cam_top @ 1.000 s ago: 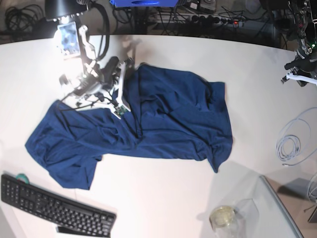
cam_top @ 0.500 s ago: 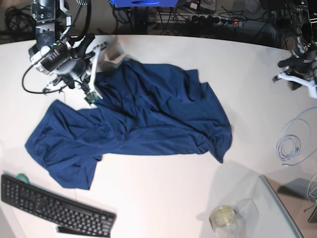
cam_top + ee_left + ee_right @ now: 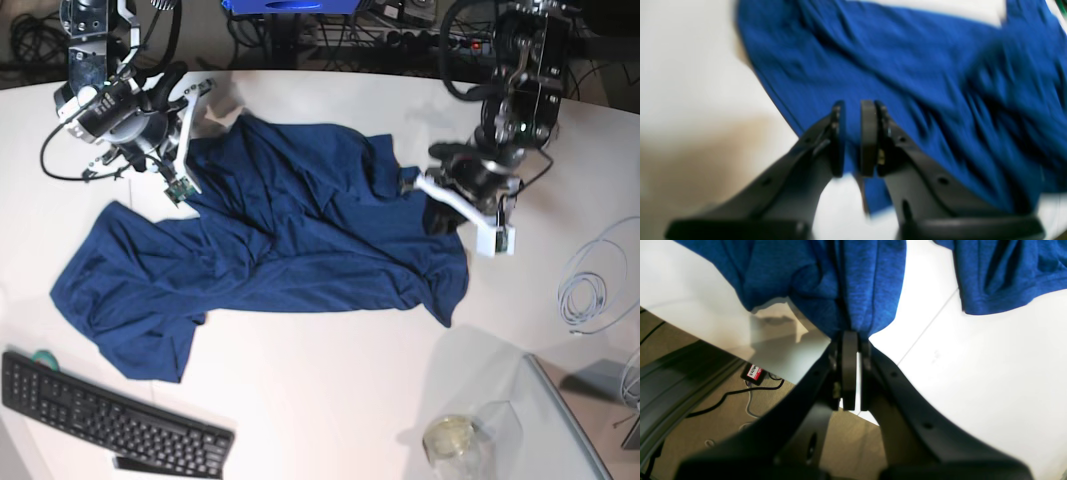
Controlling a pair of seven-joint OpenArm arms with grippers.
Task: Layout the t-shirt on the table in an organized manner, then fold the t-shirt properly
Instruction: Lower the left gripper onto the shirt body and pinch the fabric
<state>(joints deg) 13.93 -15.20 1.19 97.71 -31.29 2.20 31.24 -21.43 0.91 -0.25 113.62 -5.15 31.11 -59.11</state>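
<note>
Left wrist view, blurred: the t-shirt (image 3: 907, 83) is seen filling the frame from 12 to 4 o'clock, white counter (image 3: 690, 66) at 9 o'clock; the left gripper (image 3: 851, 140) is held with jaws nearly together, a narrow gap between the pads, and whether cloth is pinched there cannot be told. Right wrist view: the right gripper (image 3: 850, 373) is seen with jaws clamped together on a gathered fold of the t-shirt (image 3: 826, 283), which is drawn up in pleats at 12 o'clock; a loose hem lies apart at 2 o'clock. Base view: the t-shirt (image 3: 290, 250) is spread crumpled across the middle of the counter (image 3: 330, 400), the right gripper (image 3: 185, 140) at its 10 o'clock corner, the left gripper (image 3: 455, 195) at its 3 o'clock edge. The fabric is judged soft, light and limp, prone to bunching; hold is best taken at hems, shoulder seams or corners so it can be tensioned flat.
</note>
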